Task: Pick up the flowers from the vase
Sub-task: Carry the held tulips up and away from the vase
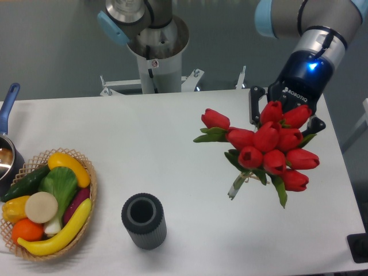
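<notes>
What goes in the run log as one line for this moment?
phase: carry | hand: shut on tulip bunch, held above the table's right side | ribbed vase: empty, upright | vegetable basket: far left
</notes>
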Robot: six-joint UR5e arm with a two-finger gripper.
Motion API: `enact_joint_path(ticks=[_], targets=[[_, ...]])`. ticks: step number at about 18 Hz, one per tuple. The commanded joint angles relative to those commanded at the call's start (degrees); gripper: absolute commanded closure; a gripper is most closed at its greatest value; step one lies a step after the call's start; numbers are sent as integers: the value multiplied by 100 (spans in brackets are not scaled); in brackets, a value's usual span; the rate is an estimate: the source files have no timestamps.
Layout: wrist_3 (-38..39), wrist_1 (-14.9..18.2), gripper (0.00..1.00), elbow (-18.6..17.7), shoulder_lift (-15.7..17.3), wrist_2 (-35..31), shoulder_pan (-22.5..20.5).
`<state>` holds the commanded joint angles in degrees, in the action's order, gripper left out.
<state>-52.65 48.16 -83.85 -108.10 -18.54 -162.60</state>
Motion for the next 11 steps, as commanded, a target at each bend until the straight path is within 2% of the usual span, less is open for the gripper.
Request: enact_joint_path(ticks=[11], targets=[[-123,9,72,-123,-9,0,-96]])
